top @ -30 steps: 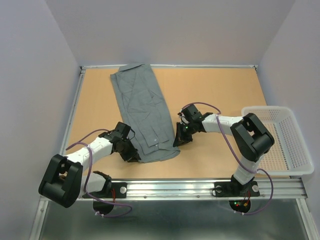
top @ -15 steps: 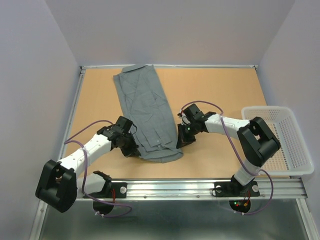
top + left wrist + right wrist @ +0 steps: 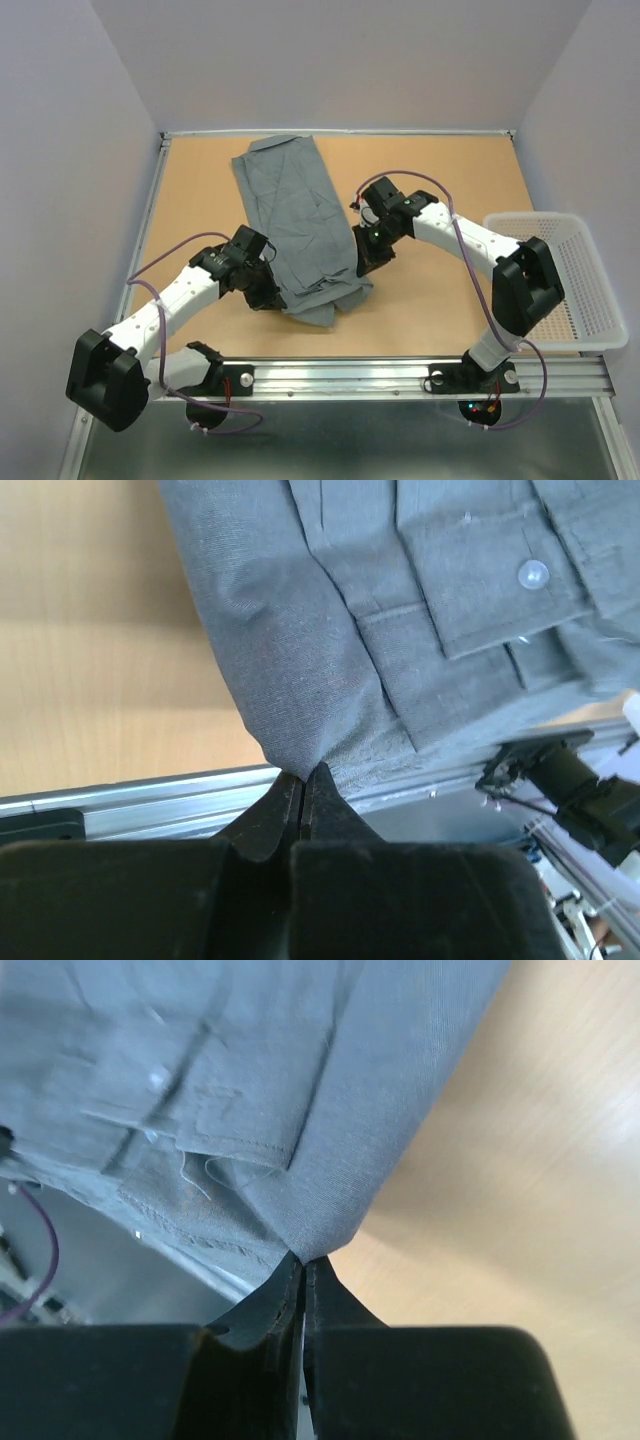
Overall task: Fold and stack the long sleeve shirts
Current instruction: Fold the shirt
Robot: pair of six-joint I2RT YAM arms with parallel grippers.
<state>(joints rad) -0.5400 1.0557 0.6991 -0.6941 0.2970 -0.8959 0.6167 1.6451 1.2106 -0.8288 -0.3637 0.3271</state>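
Observation:
One grey long sleeve shirt (image 3: 298,215) lies folded into a long strip on the wooden table, running from the far edge toward the near middle. Its near end is lifted off the table and sags between the two grippers. My left gripper (image 3: 268,294) is shut on the shirt's near left edge (image 3: 290,695), the cloth pinched at the fingertips (image 3: 303,775). My right gripper (image 3: 366,262) is shut on the near right edge (image 3: 330,1175), cloth caught at its fingertips (image 3: 304,1259). A cuff with a pale button (image 3: 532,574) shows in the left wrist view.
A white mesh basket (image 3: 567,282) stands at the table's right edge, beside the right arm's base. A metal rail (image 3: 400,372) runs along the near edge, with cables below it. Grey walls close in the table on three sides.
Left gripper closed on the shirt's near left edge. Both grippers rose and moved away from the near edge, lifting the shirt's near end, which now bunches and sags between them.

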